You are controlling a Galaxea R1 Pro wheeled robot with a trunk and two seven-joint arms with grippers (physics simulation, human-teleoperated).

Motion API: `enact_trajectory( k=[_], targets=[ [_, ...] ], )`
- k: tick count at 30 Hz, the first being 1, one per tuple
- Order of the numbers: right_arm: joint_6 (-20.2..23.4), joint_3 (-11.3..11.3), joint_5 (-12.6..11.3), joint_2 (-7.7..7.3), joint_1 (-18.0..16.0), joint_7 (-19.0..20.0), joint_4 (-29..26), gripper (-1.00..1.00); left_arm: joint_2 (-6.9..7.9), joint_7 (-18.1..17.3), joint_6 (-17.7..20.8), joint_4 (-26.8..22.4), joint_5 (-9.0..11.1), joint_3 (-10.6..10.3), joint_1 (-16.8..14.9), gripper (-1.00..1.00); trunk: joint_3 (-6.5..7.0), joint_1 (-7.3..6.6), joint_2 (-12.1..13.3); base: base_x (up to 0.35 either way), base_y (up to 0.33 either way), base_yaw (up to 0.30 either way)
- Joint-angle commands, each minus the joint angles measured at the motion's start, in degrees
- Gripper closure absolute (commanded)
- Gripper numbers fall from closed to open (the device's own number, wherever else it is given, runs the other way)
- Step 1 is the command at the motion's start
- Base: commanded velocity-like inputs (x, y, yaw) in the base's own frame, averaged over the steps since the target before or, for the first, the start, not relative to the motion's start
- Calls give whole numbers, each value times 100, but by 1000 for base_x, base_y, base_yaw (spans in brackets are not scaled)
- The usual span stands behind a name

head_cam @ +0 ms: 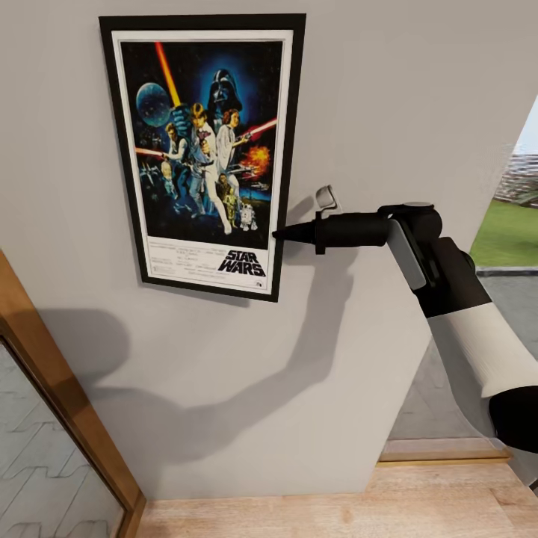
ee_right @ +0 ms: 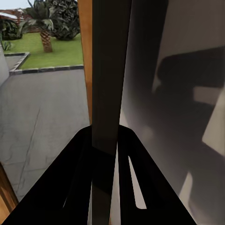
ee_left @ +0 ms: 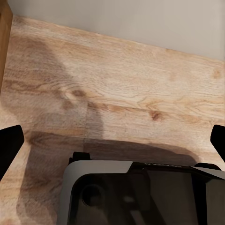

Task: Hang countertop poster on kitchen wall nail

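The poster point(head_cam: 203, 153) is held flat against the wall, long axis upright, its lower side edge clamped by the right end effector point(head_cam: 280, 235); the left end effector point(ee_left: 112, 140) is spread apart over the floor.

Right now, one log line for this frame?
poster: against wall | right gripper: shut on poster edge | left gripper: open, over wood floor

the poster point(head_cam: 203, 153) sits flat against the pale wall, upright with a slight tilt, its lower end leaning toward the right. it has a thin black frame, a white border and dark blue art with figures, lightsabers and a star wars title. the right gripper point(head_cam: 282, 235) pinches its lower right edge; in the right wrist view the black frame edge point(ee_right: 107, 93) runs between the fingers.
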Motion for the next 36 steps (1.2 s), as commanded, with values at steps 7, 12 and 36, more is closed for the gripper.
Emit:
enact_trajectory(
  k=[7, 12, 36],
  targets=[
    [48, 17, -51, -5, -8, 4, 0, 100, -1, -32, 7, -5, 32, 10, -1, -100, -12, 4, -12, 0, 0, 0],
    [48, 18, -47, -5, -8, 4, 0, 100, -1, -32, 7, -4, 32, 10, -1, -100, -12, 4, -12, 0, 0, 0],
    [39, 30, -53, -5, -8, 5, 0, 100, -1, -32, 7, -12, 32, 9, -1, -100, -12, 4, -12, 18, -31, 0]
  ],
)
